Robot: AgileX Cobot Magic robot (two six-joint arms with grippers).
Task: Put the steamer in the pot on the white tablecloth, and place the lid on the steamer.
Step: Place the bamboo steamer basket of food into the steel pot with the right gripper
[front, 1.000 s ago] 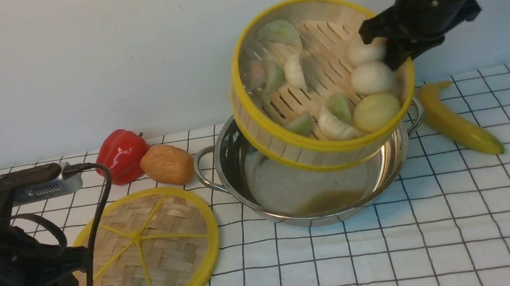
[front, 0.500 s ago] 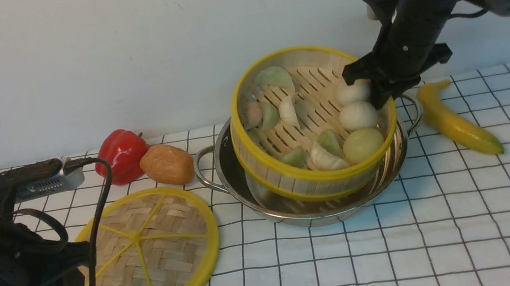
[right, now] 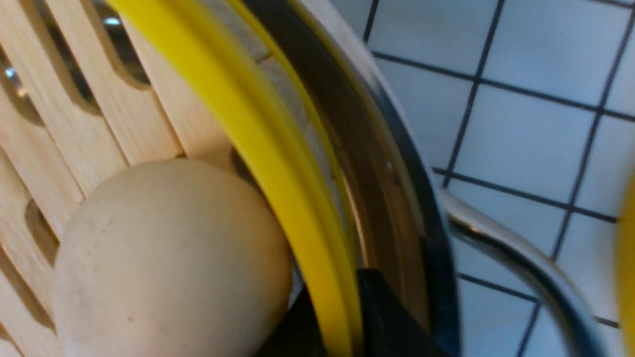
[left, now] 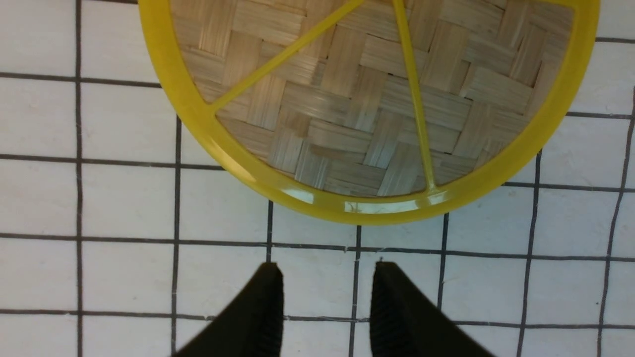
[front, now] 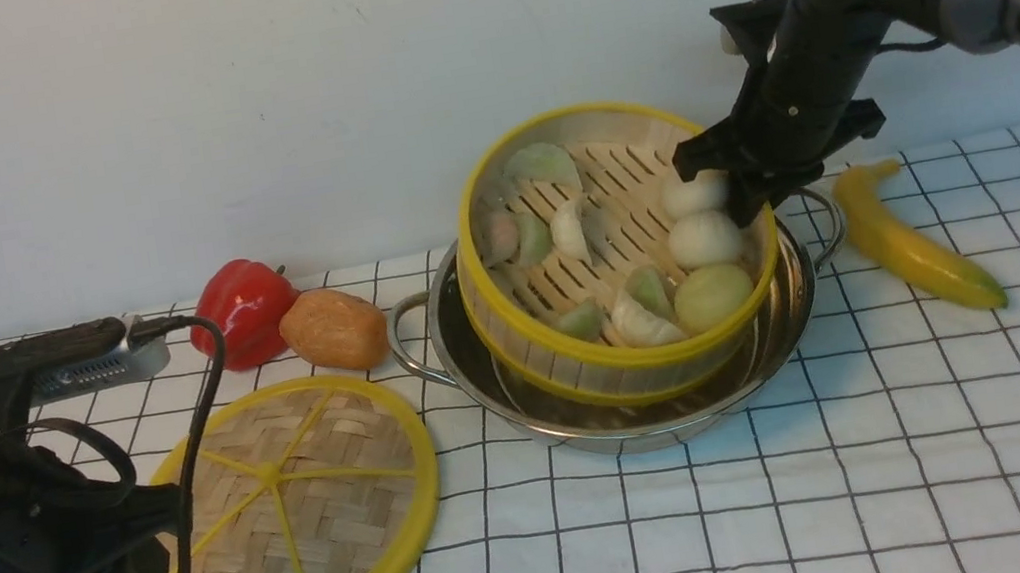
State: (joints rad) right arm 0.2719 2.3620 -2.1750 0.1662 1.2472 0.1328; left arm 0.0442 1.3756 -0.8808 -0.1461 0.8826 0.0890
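Robot lab tabletop staged as a mock kitchen. Clues: black left arm point(front: 0, 524) and right arm point(front: 840, 55) reach over the table, plain pale wall point(front: 143, 129) sits right behind, and the white tablecloth point(front: 902, 471) with its black grid is the work surface. Cookware props: the pot point(front: 633, 430), the steamer point(front: 583, 372) with plastic-looking buns and dumplings point(front: 703, 239), the lid point(front: 302, 520). Food props lie straight on the cloth: red pepper point(front: 242, 309), brown potato-like item point(front: 334, 329), banana point(front: 913, 241). Reads as a data-collection setup, not a lived-in home.
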